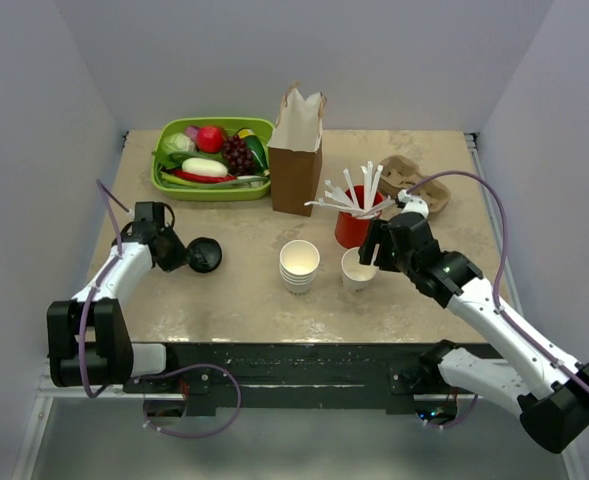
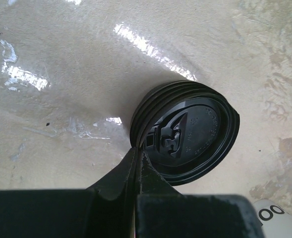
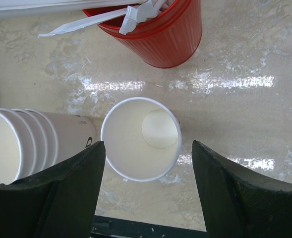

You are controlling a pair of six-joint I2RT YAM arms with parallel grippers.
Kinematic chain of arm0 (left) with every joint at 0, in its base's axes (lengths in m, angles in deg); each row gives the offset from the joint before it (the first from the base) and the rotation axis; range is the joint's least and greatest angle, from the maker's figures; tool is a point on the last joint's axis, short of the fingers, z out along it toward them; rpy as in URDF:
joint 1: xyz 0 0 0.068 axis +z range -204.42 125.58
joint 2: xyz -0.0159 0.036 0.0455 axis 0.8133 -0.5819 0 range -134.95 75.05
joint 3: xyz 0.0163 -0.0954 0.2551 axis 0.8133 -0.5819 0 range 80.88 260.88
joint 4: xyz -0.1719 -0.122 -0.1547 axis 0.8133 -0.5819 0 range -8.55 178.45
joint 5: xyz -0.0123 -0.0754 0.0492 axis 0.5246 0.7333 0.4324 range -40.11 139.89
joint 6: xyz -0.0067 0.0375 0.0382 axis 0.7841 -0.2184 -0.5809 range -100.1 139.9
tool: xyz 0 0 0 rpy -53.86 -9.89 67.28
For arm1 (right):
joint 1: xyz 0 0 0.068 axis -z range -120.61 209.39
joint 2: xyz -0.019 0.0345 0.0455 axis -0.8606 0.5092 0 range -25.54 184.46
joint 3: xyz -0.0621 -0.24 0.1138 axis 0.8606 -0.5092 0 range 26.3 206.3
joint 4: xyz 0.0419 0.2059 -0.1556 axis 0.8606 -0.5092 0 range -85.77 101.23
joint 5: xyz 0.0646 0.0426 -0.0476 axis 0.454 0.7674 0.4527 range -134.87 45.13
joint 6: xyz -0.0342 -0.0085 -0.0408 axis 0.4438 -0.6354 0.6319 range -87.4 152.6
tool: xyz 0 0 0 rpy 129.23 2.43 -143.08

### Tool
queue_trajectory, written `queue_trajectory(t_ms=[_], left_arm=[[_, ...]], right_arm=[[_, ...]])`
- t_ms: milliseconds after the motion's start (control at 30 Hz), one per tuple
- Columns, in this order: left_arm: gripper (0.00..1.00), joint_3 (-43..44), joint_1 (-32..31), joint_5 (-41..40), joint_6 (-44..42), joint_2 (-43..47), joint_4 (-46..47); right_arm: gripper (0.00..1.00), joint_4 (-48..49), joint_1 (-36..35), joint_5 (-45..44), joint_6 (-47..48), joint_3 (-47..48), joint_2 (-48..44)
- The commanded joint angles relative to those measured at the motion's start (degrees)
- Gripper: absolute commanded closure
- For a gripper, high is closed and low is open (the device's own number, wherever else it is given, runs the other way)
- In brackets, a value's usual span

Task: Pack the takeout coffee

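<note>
Gleaming between pale walls, the beige tabletop holds the lone lidless white cup near its front edge, below the spread fingers of the right gripper; the left gripper presses its fingers together at the rim of the black lids.

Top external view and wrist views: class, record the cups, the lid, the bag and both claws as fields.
single cup: upright, lidless, right of cup stack
black lid: left of the cups, on no cup
left claw: shut, tips at the lid's rim
right claw: open, above the single cup
paper bag: upright behind the cups
</note>
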Motion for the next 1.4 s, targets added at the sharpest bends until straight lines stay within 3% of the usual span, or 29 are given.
queue_trajectory(t_ms=[0,100,367,467,533,700,833,1033,1367], left_arm=[[1.0,2.41,-0.43,1.27,-1.35,4.2,-0.36],[1.0,3.38,-0.43,1.09,-1.88,5.61,-2.11],[1.0,3.56,-0.43,1.35,-2.76,6.49,-4.58],[1.0,2.94,-0.43,2.41,-2.15,6.31,-3.35],[1.0,2.42,-0.35,3.11,-1.44,6.66,-2.56],[1.0,1.28,-0.43,3.11,-0.65,7.36,-1.33],[1.0,0.48,-0.35,2.76,-0.04,7.89,-0.45],[1.0,0.04,-0.35,2.33,0.4,7.37,0.43],[1.0,-0.22,-0.35,2.15,0.23,7.37,0.7]], right_arm=[[0.26,0.53,0.23,-0.05,4.67,3.17,-2.9],[0.26,2.63,0.15,1.88,9.84,3.61,-4.13],[0.27,9.65,-0.29,18.55,20.84,4.93,-6.95],[0.28,13.0,-5.46,22.01,21.12,6.68,-4.68],[0.28,15.29,-13.45,18.07,20.85,10.18,-1.52],[0.3,20.4,-19.35,17.62,15.05,18.01,14.45],[0.32,19.43,-21.21,10.08,10.05,28.36,28.35],[0.38,15.21,-22.71,8.04,9.78,42.96,47.59],[0.46,16.44,-23.32,10.41,8.2,57.3,68.17]])
